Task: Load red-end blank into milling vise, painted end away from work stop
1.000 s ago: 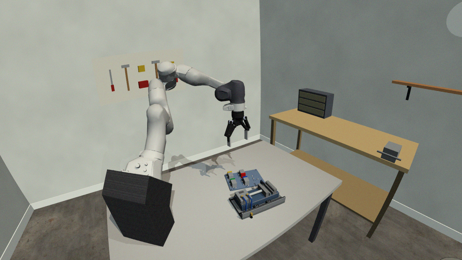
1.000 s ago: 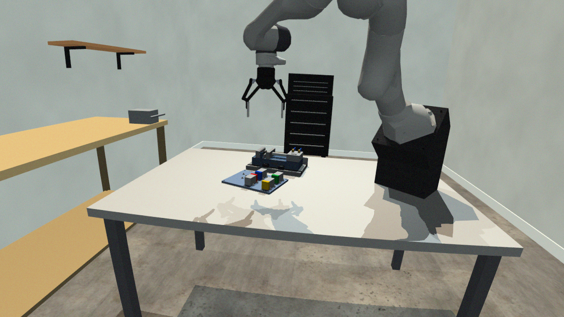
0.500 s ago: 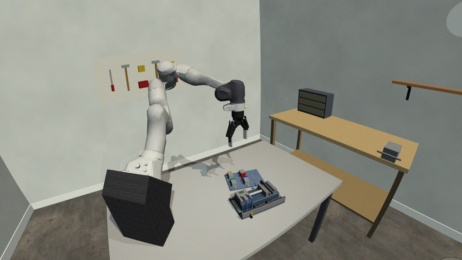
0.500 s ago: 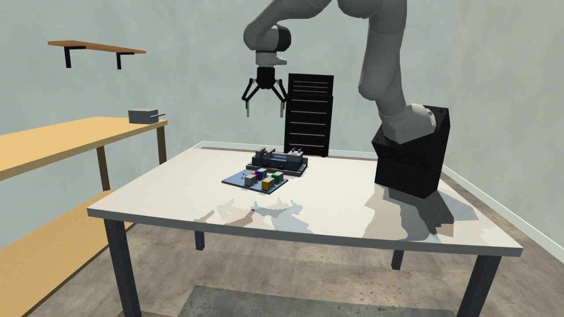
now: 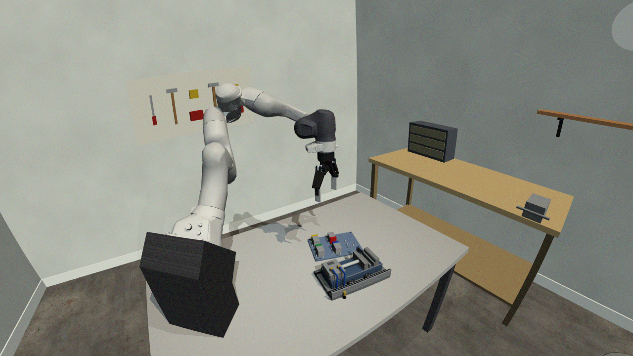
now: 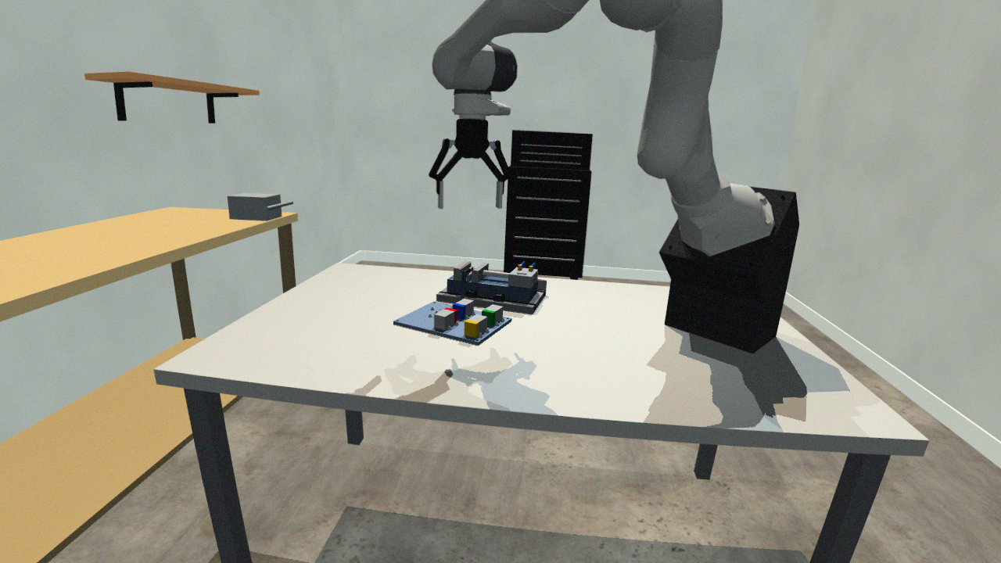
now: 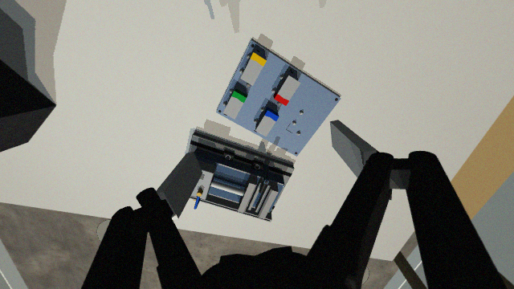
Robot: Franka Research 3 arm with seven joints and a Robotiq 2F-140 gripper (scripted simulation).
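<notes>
Top view: red blank (image 5: pixel 332 239) (image 6: pixel 446 320) (image 7: pixel 287 90) on plate (image 5: pixel 356 245) (image 6: pixel 413 319) (image 7: pixel 317 96), vise (image 5: pixel 362 275) (image 6: pixel 489 288) (image 7: pixel 229 189) unloaded; jaws (image 5: pixel 326 192) (image 6: pixel 469 205) (image 7: pixel 255 160) high, wide apart; pick, turn, seating, release all left, I judge.

The claw (image 5: pixel 326 195) (image 6: pixel 469 207) (image 7: pixel 261 148) has turned slightly about its upright axis — fingers swung round a little.
</notes>
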